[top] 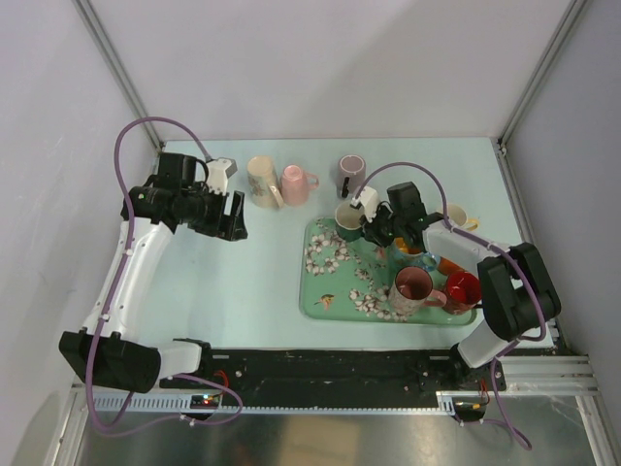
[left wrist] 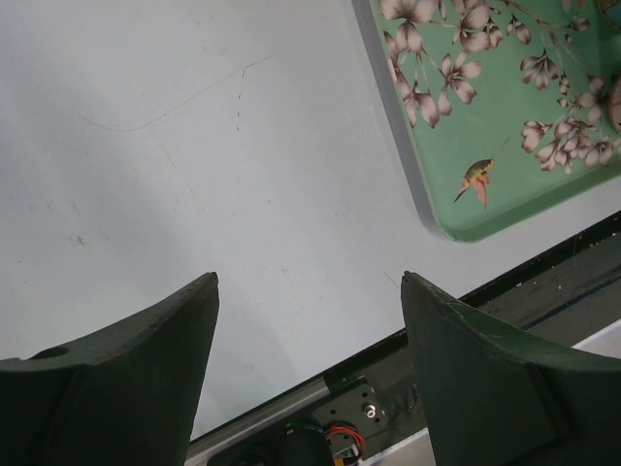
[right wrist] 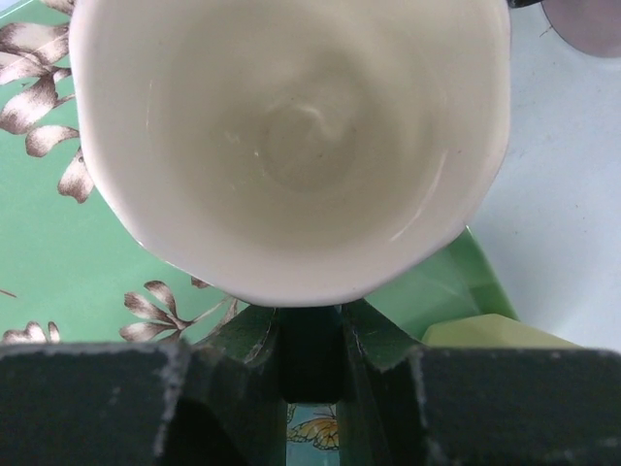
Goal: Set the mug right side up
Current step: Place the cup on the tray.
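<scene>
Right gripper (right wrist: 310, 342) clamped on green mug (right wrist: 291, 146), mouth up, empty, at far corner of floral tray (top: 330, 277), red mug (top: 463, 288) on tray, left gripper (left wrist: 309, 278) wide open, holding nothing

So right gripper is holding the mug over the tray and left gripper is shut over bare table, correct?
No: the left gripper is open, spread wide over bare table, as the left wrist view shows. The right gripper does hold the mug over the tray.

A green mug (top: 345, 216), mouth up, on the floral tray's (top: 335, 291) far-left corner, right end effector (top: 372, 221) at it, left end effector (top: 233, 216) above the bench (top: 243, 282), cream mug (top: 261, 180), pink mug (top: 295, 183), purple mug (top: 351, 173) beyond
</scene>
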You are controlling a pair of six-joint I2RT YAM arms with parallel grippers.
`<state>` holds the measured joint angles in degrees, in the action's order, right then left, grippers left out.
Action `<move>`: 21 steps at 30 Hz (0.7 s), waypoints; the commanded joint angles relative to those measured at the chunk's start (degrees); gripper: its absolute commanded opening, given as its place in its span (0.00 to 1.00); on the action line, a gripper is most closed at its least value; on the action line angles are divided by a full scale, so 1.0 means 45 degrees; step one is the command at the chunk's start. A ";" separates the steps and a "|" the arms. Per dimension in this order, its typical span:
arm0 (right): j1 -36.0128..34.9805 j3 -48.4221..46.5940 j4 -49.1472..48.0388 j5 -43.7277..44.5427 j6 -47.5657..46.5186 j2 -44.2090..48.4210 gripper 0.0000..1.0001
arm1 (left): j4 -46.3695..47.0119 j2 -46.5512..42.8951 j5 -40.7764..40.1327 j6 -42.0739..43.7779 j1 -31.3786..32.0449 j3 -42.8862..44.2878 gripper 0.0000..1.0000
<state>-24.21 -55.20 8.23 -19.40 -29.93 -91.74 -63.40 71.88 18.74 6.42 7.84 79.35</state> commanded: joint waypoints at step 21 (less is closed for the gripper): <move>-0.1396 -0.0467 -0.0161 0.0110 -0.0213 0.2043 0.62 | 0.0194 -0.0025 0.0719 -0.0274 -0.0127 0.0110 0.80</move>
<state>-28.08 -55.22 8.25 -18.61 -29.23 -85.65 -63.40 71.90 20.01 6.39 7.70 79.29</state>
